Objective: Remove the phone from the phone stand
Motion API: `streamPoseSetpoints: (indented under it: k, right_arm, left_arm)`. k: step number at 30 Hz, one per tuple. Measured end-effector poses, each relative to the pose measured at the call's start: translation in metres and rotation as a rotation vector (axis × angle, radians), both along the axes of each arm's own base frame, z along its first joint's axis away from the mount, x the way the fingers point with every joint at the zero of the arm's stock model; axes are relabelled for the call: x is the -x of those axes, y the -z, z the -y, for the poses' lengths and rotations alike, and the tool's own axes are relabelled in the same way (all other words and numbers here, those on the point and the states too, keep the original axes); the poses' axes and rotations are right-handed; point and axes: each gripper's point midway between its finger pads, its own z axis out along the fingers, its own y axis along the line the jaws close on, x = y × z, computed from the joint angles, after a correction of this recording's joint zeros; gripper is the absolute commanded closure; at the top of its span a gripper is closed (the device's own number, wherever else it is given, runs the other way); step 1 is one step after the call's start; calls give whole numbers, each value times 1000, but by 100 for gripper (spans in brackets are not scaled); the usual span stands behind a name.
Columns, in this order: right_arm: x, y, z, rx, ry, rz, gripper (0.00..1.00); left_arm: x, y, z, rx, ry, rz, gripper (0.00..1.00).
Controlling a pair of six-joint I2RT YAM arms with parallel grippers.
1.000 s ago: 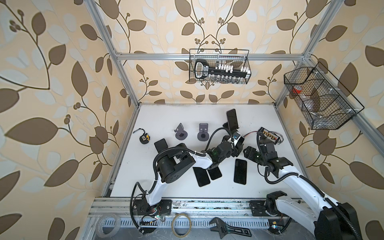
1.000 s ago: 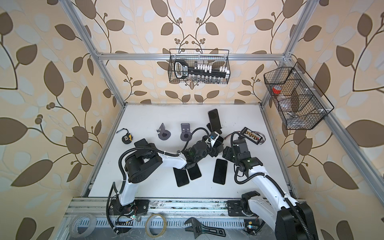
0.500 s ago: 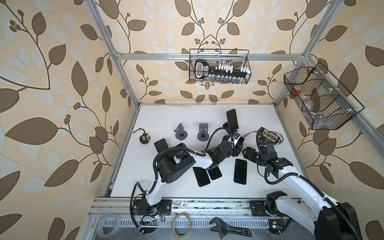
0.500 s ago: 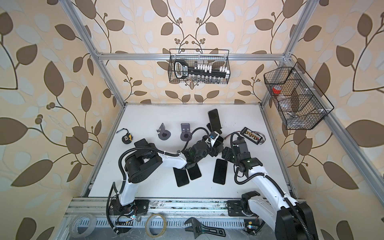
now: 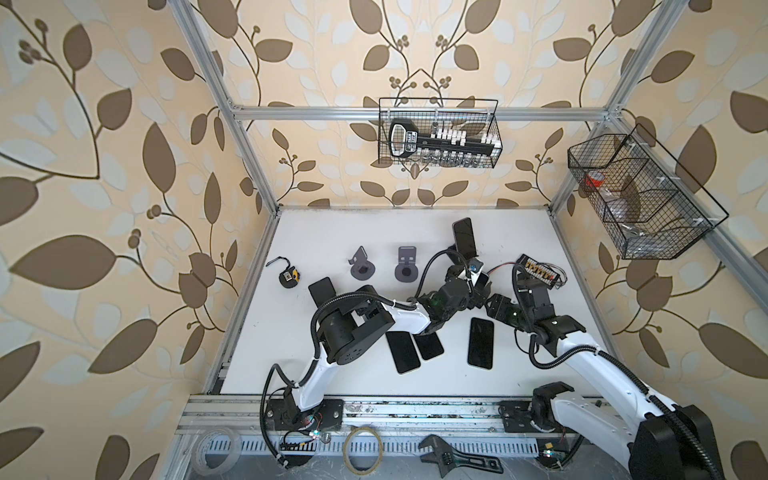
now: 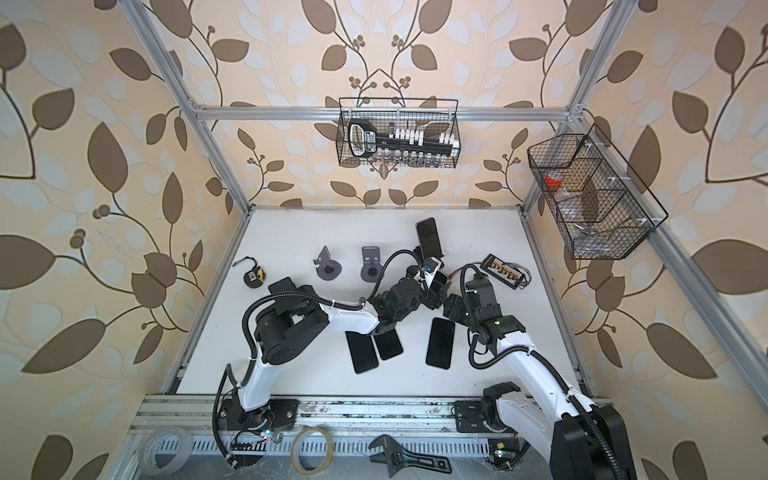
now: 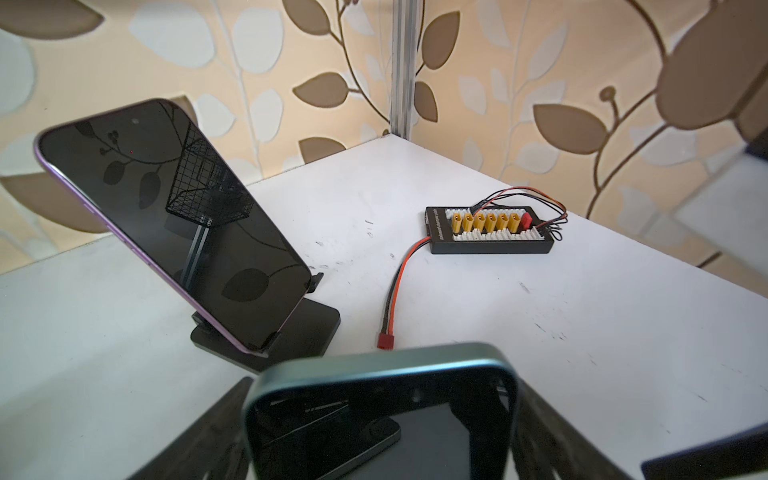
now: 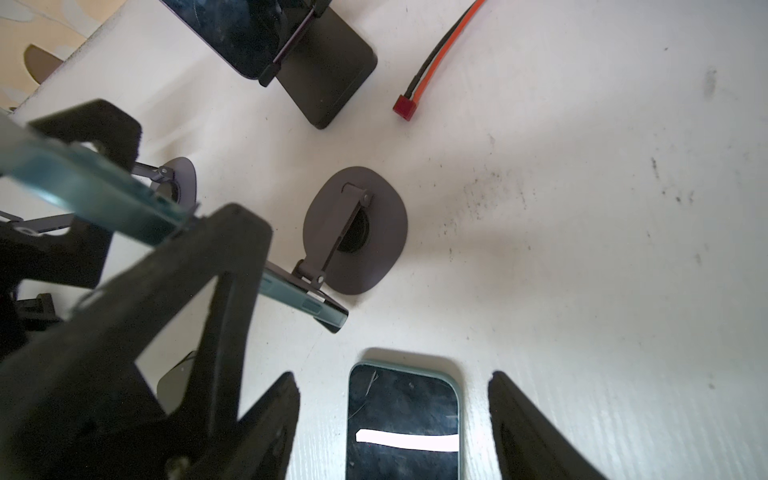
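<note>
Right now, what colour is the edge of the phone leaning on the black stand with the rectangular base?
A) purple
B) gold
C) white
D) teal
A: in the left wrist view, the phone propped on the rectangular-base stand shows a purple edge along its side.

White table (image 5: 332, 232): phone stand (image 8: 374, 257), flat phones (image 5: 481, 343).

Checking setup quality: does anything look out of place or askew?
Only small things: the red-black lead from the connector board lies loose, its red plug unconnected beside the square stand; dark scuffs mark the table.
</note>
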Motion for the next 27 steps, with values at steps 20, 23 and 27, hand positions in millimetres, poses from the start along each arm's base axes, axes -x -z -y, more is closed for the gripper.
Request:
streamPoseSetpoints:
  k: [20,23,27]
  right_arm:
    - [1,-6,1,1,-3,20,26]
    - [1,-7,1,0,-3,25,26]
    - [1,-7,1,0,-3,24,26]
  left_arm:
    - [1,6,0,-12,4,-13,28]
    - [1,5,0,-10,3,-15,28]
    - [1,5,-1,-1,1,-22,28]
